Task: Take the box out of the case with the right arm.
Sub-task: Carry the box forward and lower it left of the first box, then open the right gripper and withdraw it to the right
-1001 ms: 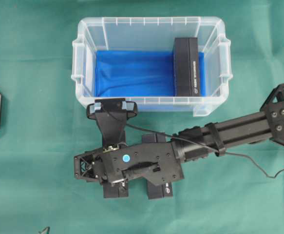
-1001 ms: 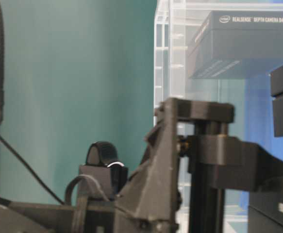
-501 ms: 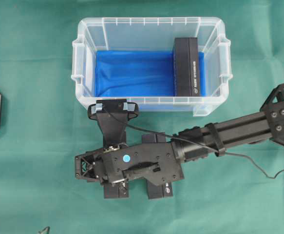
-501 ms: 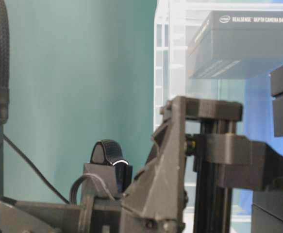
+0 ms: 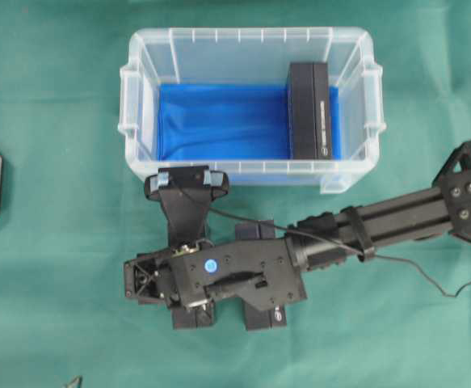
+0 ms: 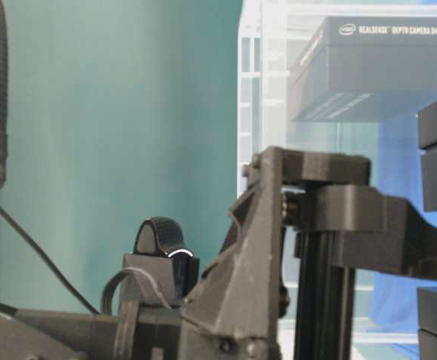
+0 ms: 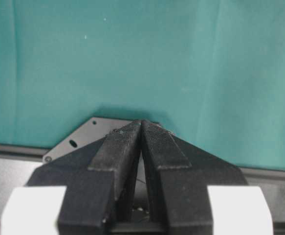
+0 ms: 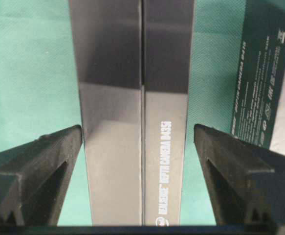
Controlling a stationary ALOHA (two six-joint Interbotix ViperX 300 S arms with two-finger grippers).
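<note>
Right gripper (image 8: pixel 137 147) jaws spread wide, each clear of the black box (image 8: pixel 135 112) lying between them on the green cloth (image 5: pixel 57 242); second box (image 8: pixel 264 73) just beside. Left gripper (image 7: pixel 141 128) fingers pressed together. Farther back, case (image 5: pixel 138 105) holds one more box (image 5: pixel 309 111) at its right end.

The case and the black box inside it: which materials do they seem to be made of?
The case: apparently clear glossy plastic, since its walls show the blue lining through them. The black box: probably smooth coated cardboard; it has sharp edges, a faint sheen and white print.
</note>
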